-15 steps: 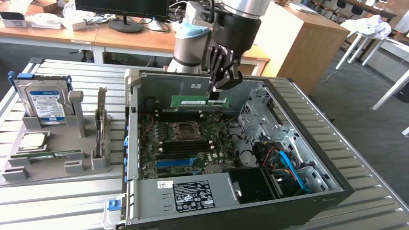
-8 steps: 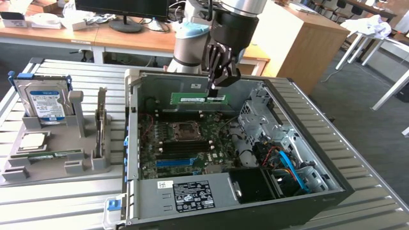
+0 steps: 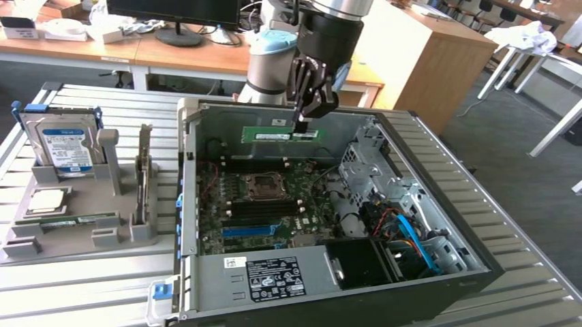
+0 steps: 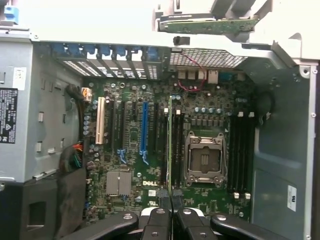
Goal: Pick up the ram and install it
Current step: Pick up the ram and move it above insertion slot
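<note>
One gripper (image 3: 304, 128), clamped on the ram (image 3: 268, 134) (gripped near one end), hangs over the motherboard (image 3: 264, 208).

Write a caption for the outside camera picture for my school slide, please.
Robot gripper holds a green memory stick by one end over the open computer case.
</note>
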`<state>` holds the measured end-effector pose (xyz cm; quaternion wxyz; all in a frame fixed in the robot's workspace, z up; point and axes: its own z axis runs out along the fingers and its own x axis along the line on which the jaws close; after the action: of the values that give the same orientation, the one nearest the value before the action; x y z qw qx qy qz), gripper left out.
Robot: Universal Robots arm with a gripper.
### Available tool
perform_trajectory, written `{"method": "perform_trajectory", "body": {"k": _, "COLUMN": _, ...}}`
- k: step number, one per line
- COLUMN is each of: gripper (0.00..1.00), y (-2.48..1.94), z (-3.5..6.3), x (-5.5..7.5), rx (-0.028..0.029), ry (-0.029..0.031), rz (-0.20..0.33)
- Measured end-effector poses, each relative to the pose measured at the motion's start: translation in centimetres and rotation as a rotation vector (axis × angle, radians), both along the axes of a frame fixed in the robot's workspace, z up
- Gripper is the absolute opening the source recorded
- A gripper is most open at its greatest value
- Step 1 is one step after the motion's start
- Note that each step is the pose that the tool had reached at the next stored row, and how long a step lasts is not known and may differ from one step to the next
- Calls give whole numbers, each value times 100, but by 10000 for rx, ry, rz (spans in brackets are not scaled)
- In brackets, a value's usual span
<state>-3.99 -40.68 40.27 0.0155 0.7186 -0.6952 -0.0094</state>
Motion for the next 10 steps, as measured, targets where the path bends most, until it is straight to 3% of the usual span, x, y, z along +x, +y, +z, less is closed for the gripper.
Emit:
{"method": "perform_trajectory", "body": {"k": 5, "gripper": 12, "y": 48, "z": -1, "x": 0, "rx": 2, "ry": -2, "rz": -1}}
{"method": "perform_trajectory", "body": {"k": 10, "gripper": 12, "y": 51, "z": -1, "x": 0, "rx": 2, "ry": -2, "rz": 0}}
